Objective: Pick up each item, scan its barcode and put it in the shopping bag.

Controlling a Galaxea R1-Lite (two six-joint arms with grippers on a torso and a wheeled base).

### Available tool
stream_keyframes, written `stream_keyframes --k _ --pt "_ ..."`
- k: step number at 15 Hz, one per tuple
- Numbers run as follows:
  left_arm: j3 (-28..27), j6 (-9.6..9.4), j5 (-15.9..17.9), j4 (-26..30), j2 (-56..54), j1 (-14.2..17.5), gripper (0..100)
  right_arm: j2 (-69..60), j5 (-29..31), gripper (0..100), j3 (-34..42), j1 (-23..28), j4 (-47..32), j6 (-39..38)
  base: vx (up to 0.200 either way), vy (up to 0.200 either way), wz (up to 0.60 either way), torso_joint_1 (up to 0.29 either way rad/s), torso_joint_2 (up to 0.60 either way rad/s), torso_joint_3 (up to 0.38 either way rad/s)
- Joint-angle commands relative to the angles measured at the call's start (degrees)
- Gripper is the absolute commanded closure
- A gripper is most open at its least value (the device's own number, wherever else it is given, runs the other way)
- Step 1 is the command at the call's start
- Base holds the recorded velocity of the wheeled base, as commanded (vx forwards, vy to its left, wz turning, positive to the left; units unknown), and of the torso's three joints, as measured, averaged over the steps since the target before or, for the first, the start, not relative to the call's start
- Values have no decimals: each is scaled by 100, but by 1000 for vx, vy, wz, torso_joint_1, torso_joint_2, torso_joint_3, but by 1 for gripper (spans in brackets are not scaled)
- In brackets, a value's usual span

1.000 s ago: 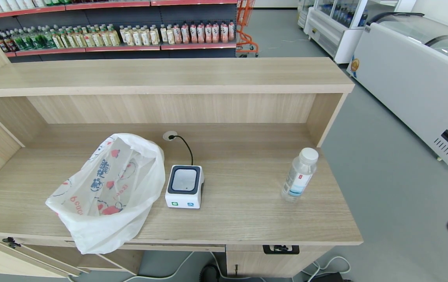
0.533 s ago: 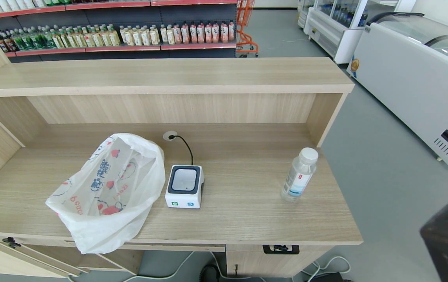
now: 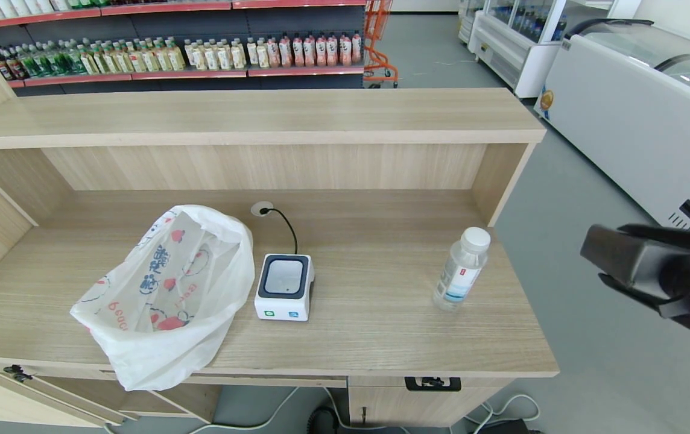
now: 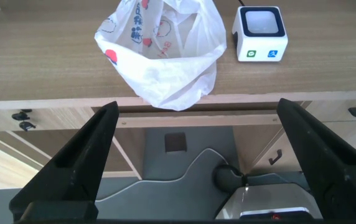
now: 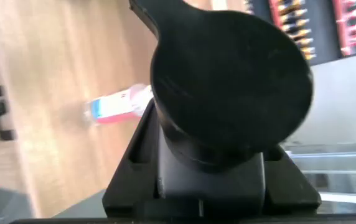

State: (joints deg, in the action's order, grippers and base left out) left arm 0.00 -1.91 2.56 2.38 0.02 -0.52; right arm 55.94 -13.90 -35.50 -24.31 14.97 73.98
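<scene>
so: one bottle to lift, scan and bag

the wooden counter point(image 3: 369, 343) carries nearly everything. at its left end the white shopping bag point(image 3: 164, 295) lies slumped with its mouth gaping and its bottom hanging over the front edge. the left gripper point(image 4: 196, 109) hangs low in front of the counter, below the bag, with its jaws spread wide and nothing between them. the right gripper point(image 3: 628, 259) is off the counter's right end, partly closed around a dark item. the scanner point(image 3: 284, 286), a small white box with its dark window facing up, sits just beside the bag. the water bottle point(image 3: 461, 269) stands upright near the right end, well apart from the scanner, and none of the task's steps looks begun on it.

the bottle is clear plastic with a white cap and a label band. it seems full, so probably fairly heavy for its size, smooth, and slightly yielding under a squeeze. i would take it across the body just above the label, leaving the printed band free to face the scanner window. a grip near the cap would likely let it swing or tip.
</scene>
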Motion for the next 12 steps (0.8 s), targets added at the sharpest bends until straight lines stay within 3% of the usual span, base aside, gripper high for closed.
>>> stream_keyframes --k 1,2,3,5,7,9,12 --pt "0 -2 -1 0 -2 0 0 -277 -1537 100 -247 866 -1198 -534 0 0 0 0 0 0" --pt "0 -2 -1 0 -2 0 0 -198 -1792 100 -405 866 -1304 -1000 0 0 0 0 0 0" --pt "0 -2 -1 0 -2 0 0 -110 -2064 100 -634 814 -1567 -1984 0 0 0 0 0 0" --pt "0 -2 -1 0 -2 0 0 -57 -2196 100 -1082 418 -1717 -4524 0 0 0 0 0 0" --pt "0 -2 -1 0 -2 0 0 -31 -2143 100 -1328 418 -1154 -7442 0 0 0 0 0 0" --pt "0 -2 -1 0 -2 0 0 198 -1783 100 -1231 647 -548 -9077 0 0 0 0 0 0" --pt "0 -2 -1 0 -2 0 0 453 -1730 100 -1161 849 -477 -10185 0 0 0 0 0 0"
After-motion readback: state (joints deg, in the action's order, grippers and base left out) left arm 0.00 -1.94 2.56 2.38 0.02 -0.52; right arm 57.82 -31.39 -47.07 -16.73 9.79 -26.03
